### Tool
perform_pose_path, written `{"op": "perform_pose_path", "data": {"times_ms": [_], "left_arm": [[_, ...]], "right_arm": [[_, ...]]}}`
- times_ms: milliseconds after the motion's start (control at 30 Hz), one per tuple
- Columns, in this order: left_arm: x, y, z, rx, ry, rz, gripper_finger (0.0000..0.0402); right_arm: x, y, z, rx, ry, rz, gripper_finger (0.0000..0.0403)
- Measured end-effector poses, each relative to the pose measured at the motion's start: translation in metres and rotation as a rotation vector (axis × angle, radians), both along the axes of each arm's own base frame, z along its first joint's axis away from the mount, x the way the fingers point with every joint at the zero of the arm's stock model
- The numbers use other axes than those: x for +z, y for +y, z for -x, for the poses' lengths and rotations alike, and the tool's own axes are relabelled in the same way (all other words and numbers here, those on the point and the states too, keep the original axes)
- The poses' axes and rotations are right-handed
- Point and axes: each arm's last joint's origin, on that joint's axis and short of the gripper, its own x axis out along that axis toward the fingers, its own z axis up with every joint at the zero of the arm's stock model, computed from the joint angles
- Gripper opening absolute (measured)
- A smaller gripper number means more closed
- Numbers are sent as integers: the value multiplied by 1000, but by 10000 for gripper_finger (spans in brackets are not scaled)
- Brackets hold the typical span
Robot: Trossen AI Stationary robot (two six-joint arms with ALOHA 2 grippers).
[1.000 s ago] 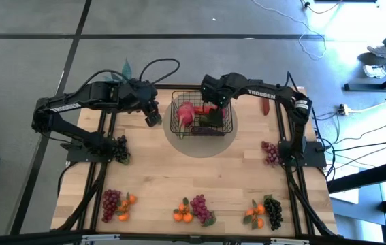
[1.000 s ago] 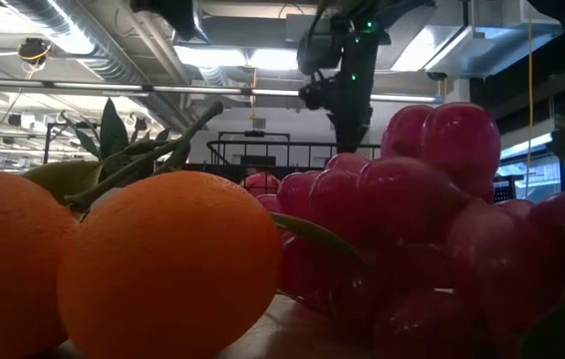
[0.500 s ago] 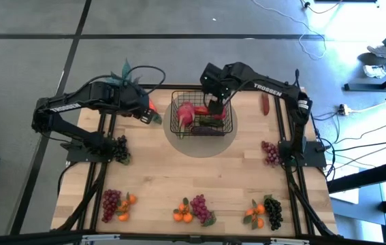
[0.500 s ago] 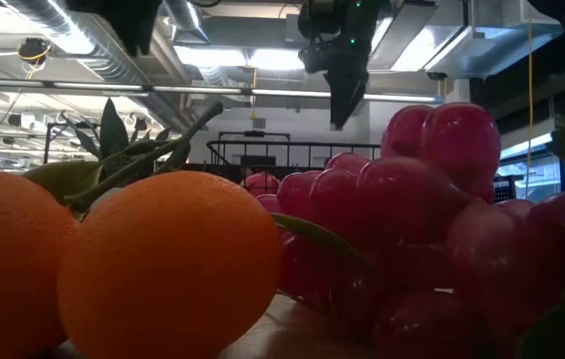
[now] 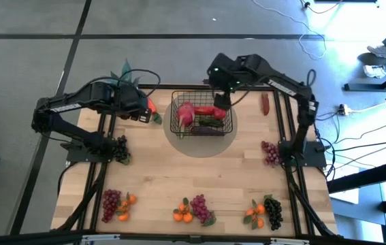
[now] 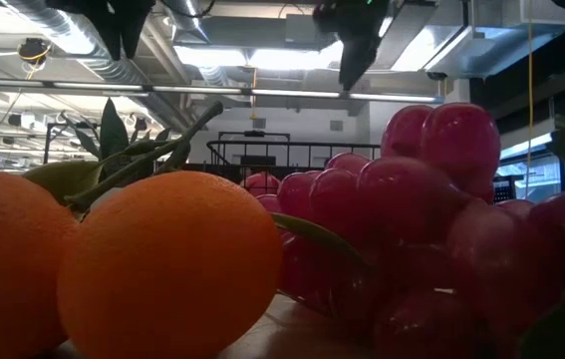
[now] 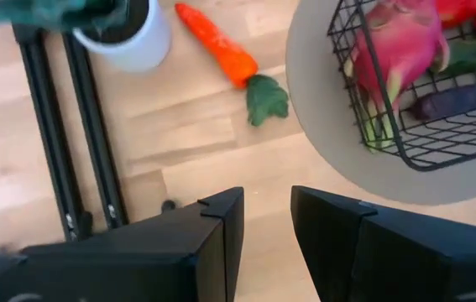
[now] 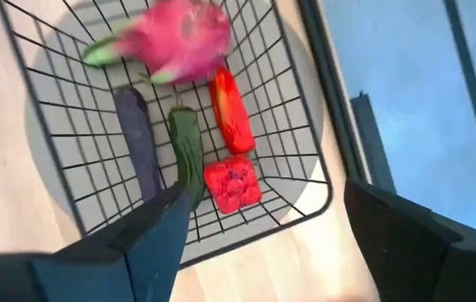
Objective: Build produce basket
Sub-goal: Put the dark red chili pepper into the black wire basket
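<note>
While the right pincer (image 5: 221, 102) hung open and empty above the basket (image 5: 203, 117), the left pincer (image 7: 264, 220), slightly parted, hovered near the carrot (image 7: 217, 44) on the worktop (image 5: 158, 170); centering over its body before closing seemed wise.

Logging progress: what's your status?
Left gripper open above carrot. Right gripper open, empty, over basket. Nothing blocking.

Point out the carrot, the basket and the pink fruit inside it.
carrot (image 7: 217, 45): left wrist view, orange body.
basket (image 8: 305, 143): right wrist view, wire side wall.
pink fruit (image 8: 183, 42): right wrist view, middle of its pink body.
</note>
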Motion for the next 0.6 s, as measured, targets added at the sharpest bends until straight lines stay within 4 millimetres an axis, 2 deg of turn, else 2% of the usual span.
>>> {"op": "perform_pose_path", "data": {"times_ms": [300,467,600], "left_arm": [[-53,12,0,207,88,96,90],[-75,20,-12,191,7,116,90],[-86,25,-22,150,-75,113,90]], "right_arm": [[45,17,38,1,-148,62,299],[60,24,54,2,-194,81,299],[64,28,64,30,-175,75,299]]}}
